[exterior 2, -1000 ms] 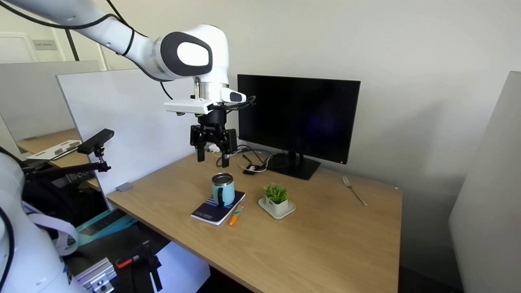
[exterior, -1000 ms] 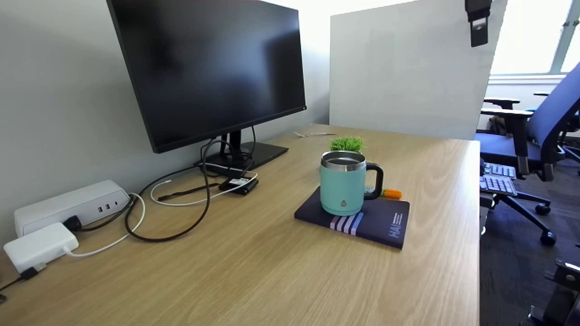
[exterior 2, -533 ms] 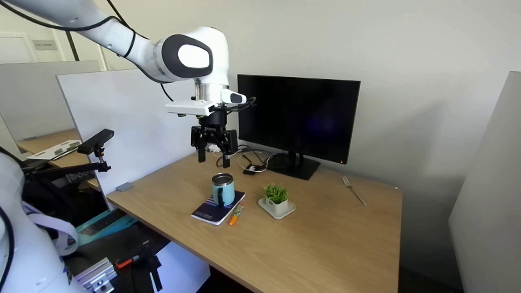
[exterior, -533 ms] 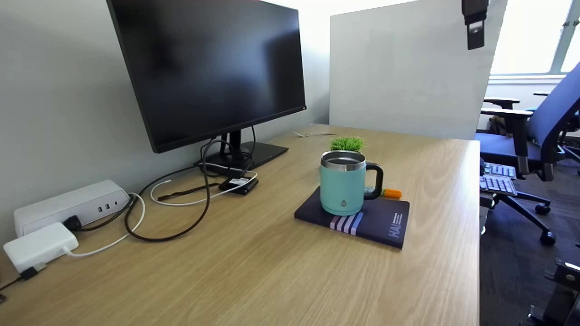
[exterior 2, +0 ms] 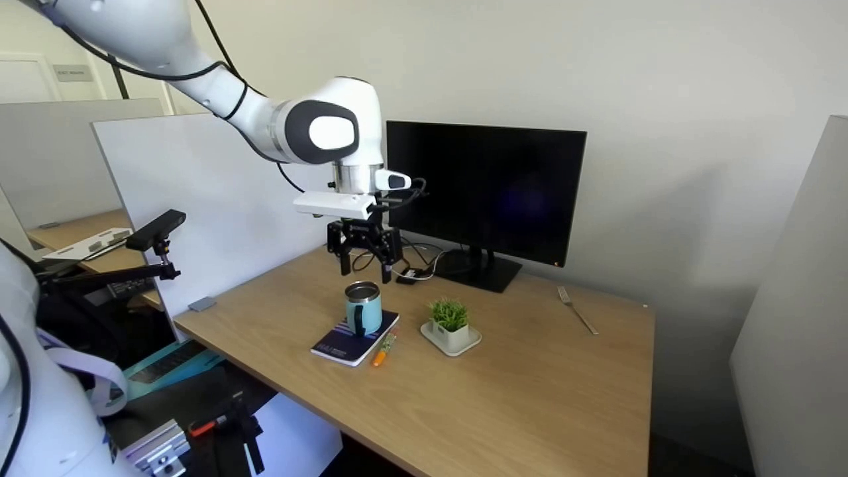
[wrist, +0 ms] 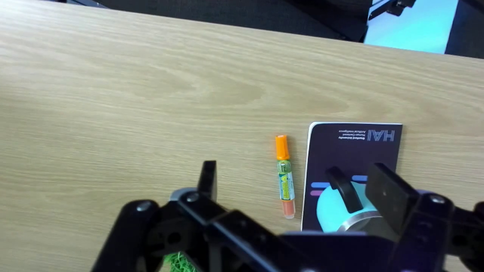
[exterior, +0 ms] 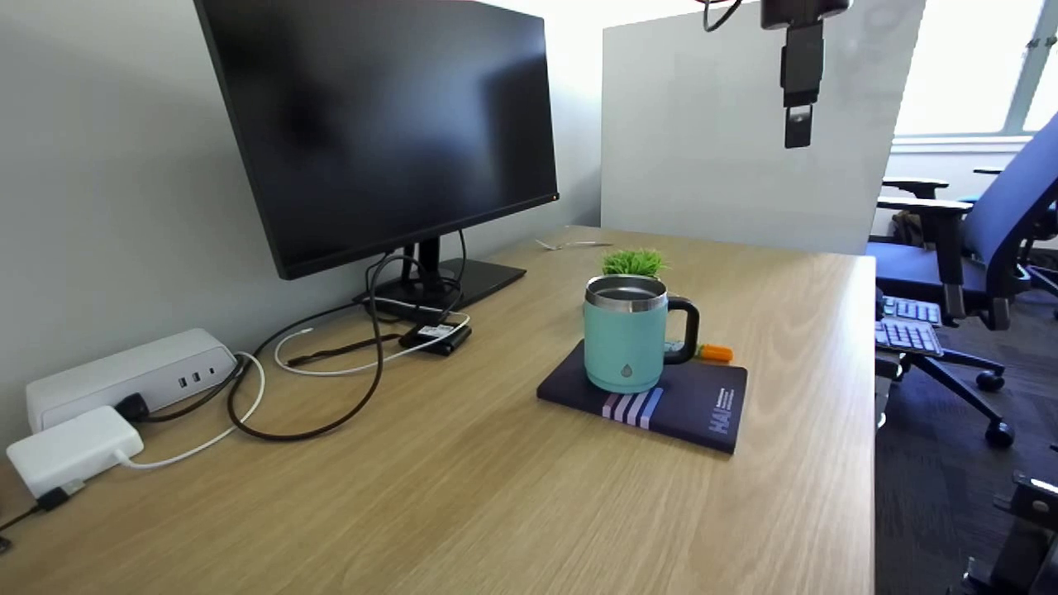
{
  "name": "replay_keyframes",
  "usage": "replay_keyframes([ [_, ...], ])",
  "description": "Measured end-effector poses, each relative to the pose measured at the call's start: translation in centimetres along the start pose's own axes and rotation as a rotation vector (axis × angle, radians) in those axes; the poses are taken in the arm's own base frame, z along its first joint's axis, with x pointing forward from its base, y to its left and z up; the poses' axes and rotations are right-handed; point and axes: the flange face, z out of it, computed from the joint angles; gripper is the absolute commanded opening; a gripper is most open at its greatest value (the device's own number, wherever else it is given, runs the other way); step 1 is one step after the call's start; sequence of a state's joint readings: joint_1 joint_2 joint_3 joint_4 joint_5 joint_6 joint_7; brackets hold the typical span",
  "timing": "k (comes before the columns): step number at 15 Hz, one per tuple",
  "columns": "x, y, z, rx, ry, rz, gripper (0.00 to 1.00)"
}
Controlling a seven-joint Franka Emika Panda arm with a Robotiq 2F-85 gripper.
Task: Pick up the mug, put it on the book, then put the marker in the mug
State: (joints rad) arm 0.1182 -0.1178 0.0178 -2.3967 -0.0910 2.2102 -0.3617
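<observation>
Orange marker [exterior 2: 383, 352] on the desk [exterior 2: 517, 411], mug [exterior 2: 370, 317] on the book [exterior 2: 340, 346]

Near side first, in an exterior view: the marker lies flat just right of the book, orange end toward the near edge. The book is flat too, and the mug stands upright on its far end. Gripper [exterior 2: 366, 274] hangs overhead, well clear of the mug — jaws spread wide, released. Potted plant [exterior 2: 450, 317] off to the right, fork [exterior 2: 580, 315] farther right — and a black monitor [exterior 2: 487, 192] at the far side.
</observation>
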Motion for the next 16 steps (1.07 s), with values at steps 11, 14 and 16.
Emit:
replay_keyframes([
  [11,2.2,0.2,9.6,0.075,0.032,-0.118,1.00],
  [14,2.6,1.2,12.0,0.074,0.039,-0.120,1.00],
  [16,3.1,2.0,13.8,0.076,0.042,-0.117,1.00],
])
